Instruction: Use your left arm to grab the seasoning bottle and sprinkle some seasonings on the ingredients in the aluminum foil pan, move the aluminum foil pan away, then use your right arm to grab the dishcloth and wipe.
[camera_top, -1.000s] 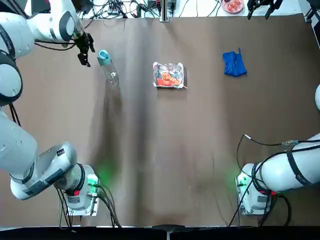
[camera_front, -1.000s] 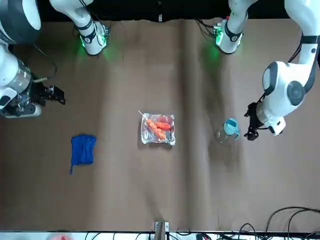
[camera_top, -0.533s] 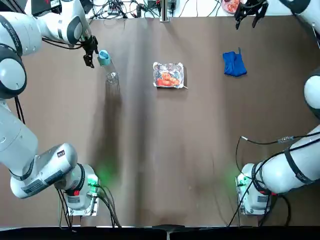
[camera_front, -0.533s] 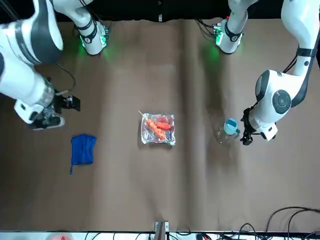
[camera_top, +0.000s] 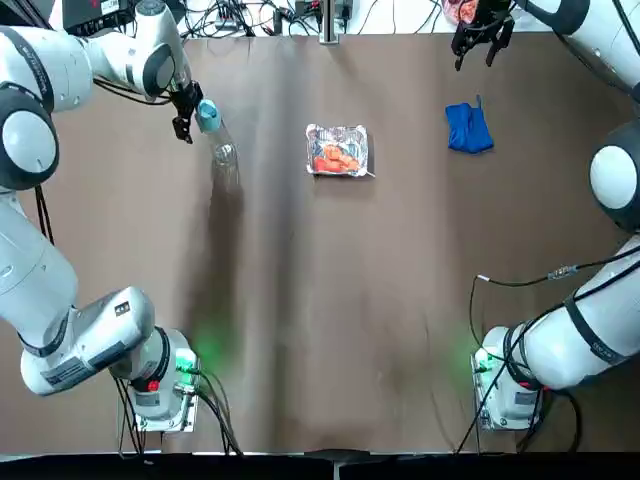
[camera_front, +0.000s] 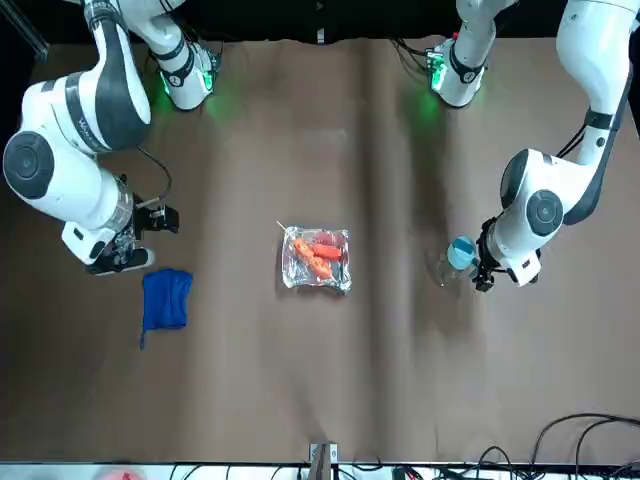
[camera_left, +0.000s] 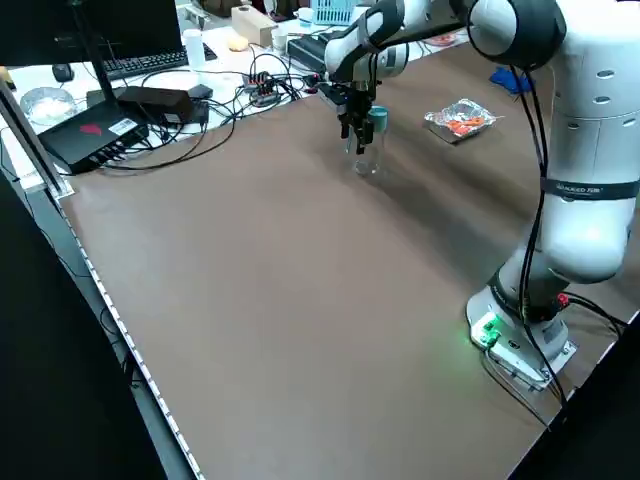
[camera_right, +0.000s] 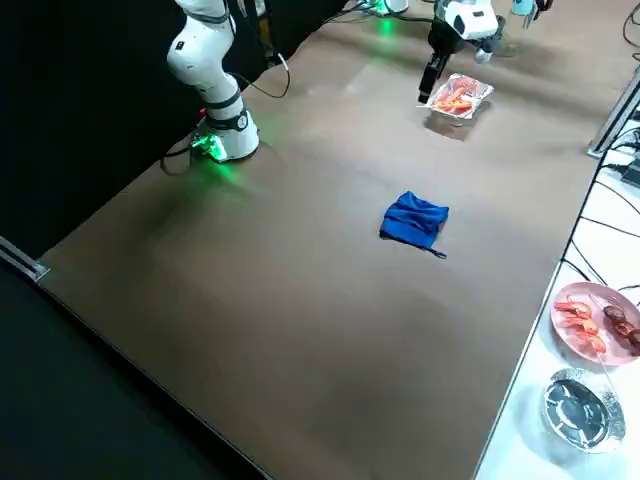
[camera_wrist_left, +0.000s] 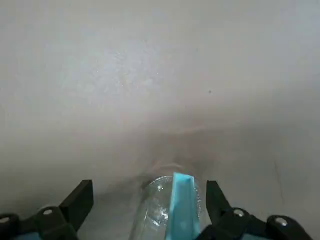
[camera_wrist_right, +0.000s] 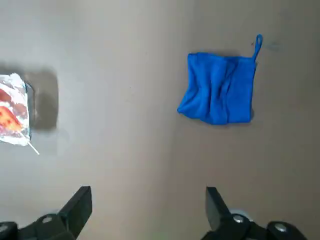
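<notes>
Had L gripper (camera_wrist_left: 149, 187) spread wide, nothing held, at upright seasoning btl (camera_top: 226, 157), left of foil pan (camera_top: 337, 151). Had R gripper (camera_wrist_right: 149, 192) wide, empty, near cloth (camera_top: 468, 128). Judged btl light, slick, prob. stiff; best pinched mid-body, below cap (camera_top: 208, 113).

Got the bottle (camera_top: 225, 158) on the left of the table (camera_top: 335, 300), seen from the robot's side, with the left gripper (camera_top: 184, 130) just left of it. Got the pan (camera_top: 314, 132) mid-table, food (camera_top: 337, 160) in it, then the cloth (camera_top: 469, 128) well off to the right, with the right gripper (camera_top: 475, 62) behind. Can spot a plate (camera_right: 563, 342) and bowl (camera_right: 550, 416) past the far edge too.
</notes>
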